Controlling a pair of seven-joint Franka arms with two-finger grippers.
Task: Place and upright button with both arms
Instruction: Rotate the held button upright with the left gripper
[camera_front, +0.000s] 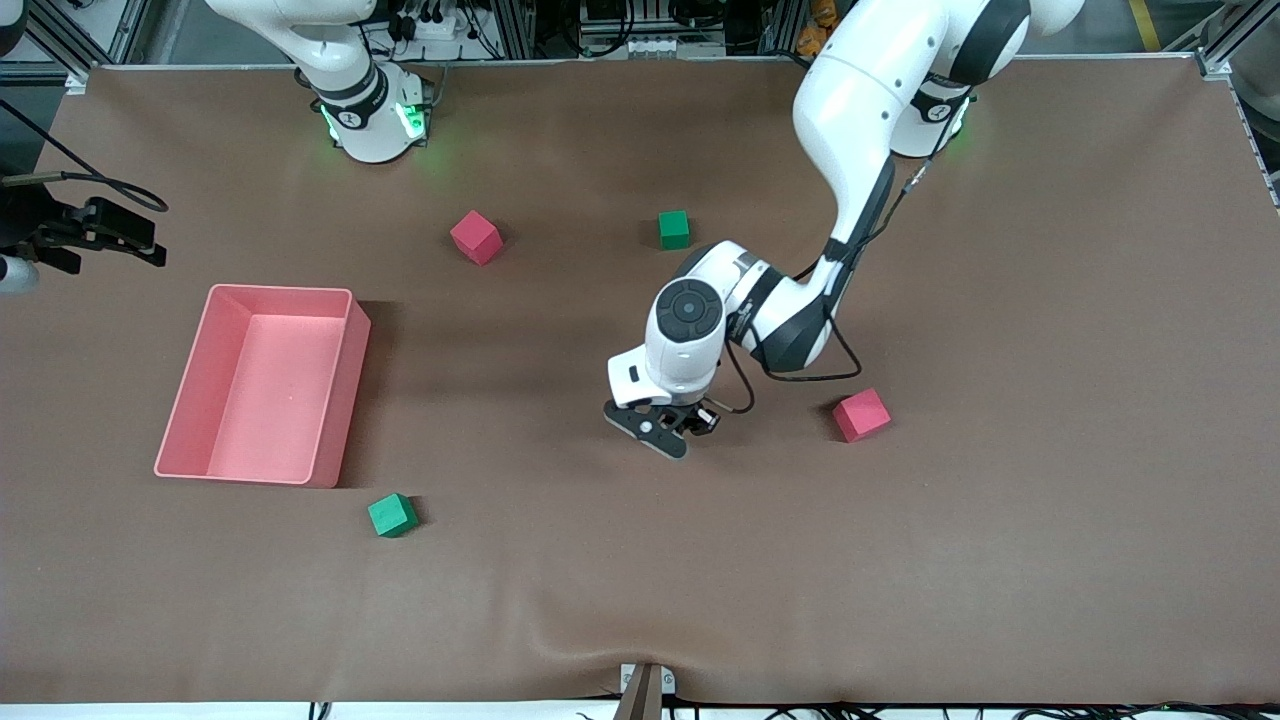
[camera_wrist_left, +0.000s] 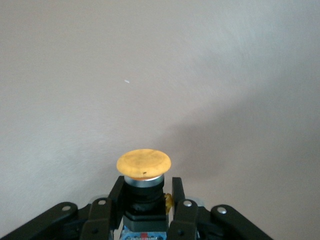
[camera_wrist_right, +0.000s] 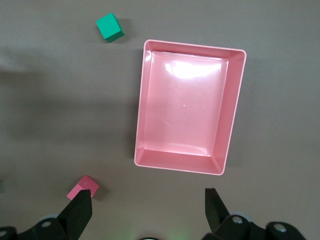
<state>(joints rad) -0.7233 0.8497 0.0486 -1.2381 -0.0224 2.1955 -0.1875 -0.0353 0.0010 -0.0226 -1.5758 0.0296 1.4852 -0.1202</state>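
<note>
The button has a round orange cap on a black body. My left gripper is shut on that body, one black finger on each side and the cap sticking out past the fingertips. In the front view the left gripper is low over the brown mat near the table's middle, and its hand hides most of the button. My right gripper is open with nothing between its fingers. It hangs high over the right arm's end of the table, where the front view shows the right gripper at its edge.
A pink bin lies toward the right arm's end; the right wrist view looks down into the bin. Pink cubes and green cubes are scattered around. A green cube and a pink cube flank the bin.
</note>
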